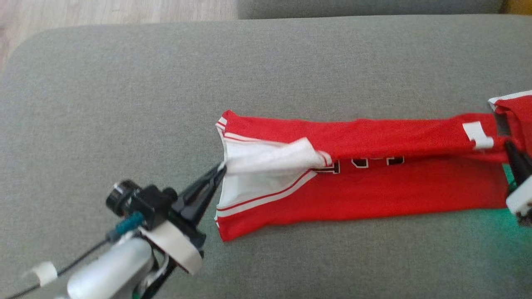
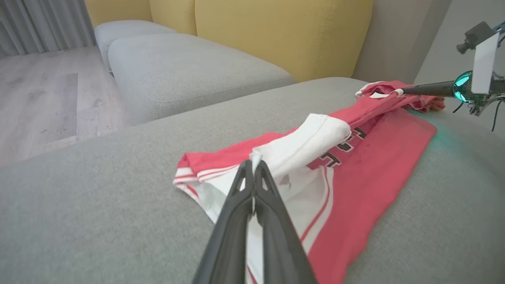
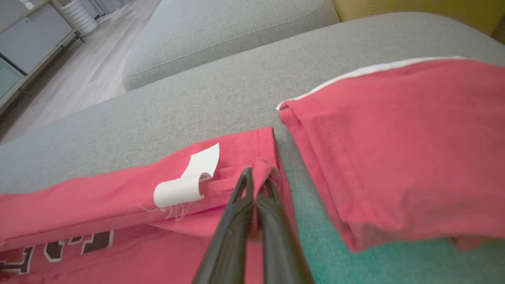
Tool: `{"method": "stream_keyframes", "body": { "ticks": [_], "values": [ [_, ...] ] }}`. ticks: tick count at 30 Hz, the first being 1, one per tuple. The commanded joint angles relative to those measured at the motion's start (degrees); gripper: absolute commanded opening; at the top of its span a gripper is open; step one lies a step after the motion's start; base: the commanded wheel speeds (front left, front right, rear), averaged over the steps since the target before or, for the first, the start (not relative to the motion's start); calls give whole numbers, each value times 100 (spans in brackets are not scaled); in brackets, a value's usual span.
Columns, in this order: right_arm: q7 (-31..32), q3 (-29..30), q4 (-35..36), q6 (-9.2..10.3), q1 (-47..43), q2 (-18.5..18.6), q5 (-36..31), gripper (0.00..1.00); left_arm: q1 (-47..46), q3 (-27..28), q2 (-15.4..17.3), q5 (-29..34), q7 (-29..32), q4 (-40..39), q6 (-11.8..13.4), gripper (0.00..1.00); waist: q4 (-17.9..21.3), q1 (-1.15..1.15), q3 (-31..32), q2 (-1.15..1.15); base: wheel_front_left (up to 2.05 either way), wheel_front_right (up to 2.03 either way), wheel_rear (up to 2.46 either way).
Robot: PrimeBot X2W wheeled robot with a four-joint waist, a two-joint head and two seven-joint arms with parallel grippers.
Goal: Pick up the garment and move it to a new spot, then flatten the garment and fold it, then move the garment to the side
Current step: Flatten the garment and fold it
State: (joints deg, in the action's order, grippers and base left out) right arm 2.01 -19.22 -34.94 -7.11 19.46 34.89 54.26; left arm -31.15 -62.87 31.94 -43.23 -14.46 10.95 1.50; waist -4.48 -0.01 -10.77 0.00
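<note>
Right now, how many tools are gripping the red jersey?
2. The left tool pinches the white-trimmed end of the red jersey; the right tool is shut on the red hem at the opposite end, beside the white tag.

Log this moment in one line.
left hand: shut on garment, white end | right hand: shut on garment, red end | garment: stretched across grey cushion
</note>
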Motion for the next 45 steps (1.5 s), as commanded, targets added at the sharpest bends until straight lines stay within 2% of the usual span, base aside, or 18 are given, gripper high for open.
{"method": "stream_keyframes", "body": {
  "ticks": [1, 6, 7, 8, 9, 11, 15, 24, 27, 33, 38, 42, 44, 45],
  "values": [
    [-56, 77, 147, -37, -159, 124, -62, 0, -16, 310, 194, 14, -53, -184, 63, 0, -8, 1, 23, 0, 0, 0, 0],
    [-33, 248, 168, -37, -383, -15, -160, 0, 292, 287, 121, -12, -53, -152, 76, 0, 0, 1, 53, 0, 0, 0, 0],
    [-50, 313, 147, -37, -418, -56, -194, 45, 346, 318, 79, -14, -53, -131, 93, 0, -2, 1, 59, 0, 0, 0, 0],
    [-83, 375, 126, -37, -453, -98, -240, 100, 402, 351, 29, -26, -53, -100, 99, 18, -7, 1, 72, 0, 0, 0, 0],
    [-139, 456, 83, -37, -493, -140, -302, 100, 457, 394, -31, -42, -53, -57, 105, 41, -15, 1, 88, 0, 0, 0, 0],
    [-313, 638, 15, -37, -593, -234, -437, 100, 553, 524, -182, -27, -53, 35, 131, 100, -41, 1, 139, 0, 0, 0, 0],
    [-560, 999, 20, -37, -980, -473, -616, 100, 841, 935, -535, 202, -53, 116, 325, 100, -56, 1, 292, 0, 0, 0, 0],
    [-583, 1760, 648, -37, -1857, -1110, -840, 100, 1991, 2335, -1422, 1360, -53, -338, 1279, 100, -151, 1, 529, 0, 0, 0, 0],
    [-482, 2056, 750, -37, -1819, -1234, -1020, 100, 2304, 2632, -1672, 1790, -53, -535, 1442, 100, -276, 1, 543, 0, 0, 0, 0],
    [-187, 2727, 456, -37, -1420, -1405, -1557, 100, 2701, 2891, -2014, 2540, -53, -855, 1532, 100, -647, 1, 527, 0, 0, 0, 0],
    [118, 3354, -290, -37, -1079, -1436, -2315, 100, 2927, 3021, -2212, 2865, -53, -930, 1407, 100, -903, 1, 520, 0, 0, 0, 0],
    [460, 3626, -754, -37, -965, -1637, -2641, 99, 3025, 3151, -2324, 3018, -53, -898, 1289, 100, -1016, 1, 548, 0, 0, 0, 0],
    [633, 3644, -799, -37, -961, -1781, -2628, 53, 3057, 3216, -2373, 3082, -53, -885, 1234, 100, -1042, 1, 558, 0, 0, 0, 0],
    [710, 3632, -783, -37, -971, -1834, -2607, 35, 3071, 3248, -2392, 3113, -53, -878, 1208, 100, -1047, 1, 561, 0, 0, 0, 0]
  ]
}}
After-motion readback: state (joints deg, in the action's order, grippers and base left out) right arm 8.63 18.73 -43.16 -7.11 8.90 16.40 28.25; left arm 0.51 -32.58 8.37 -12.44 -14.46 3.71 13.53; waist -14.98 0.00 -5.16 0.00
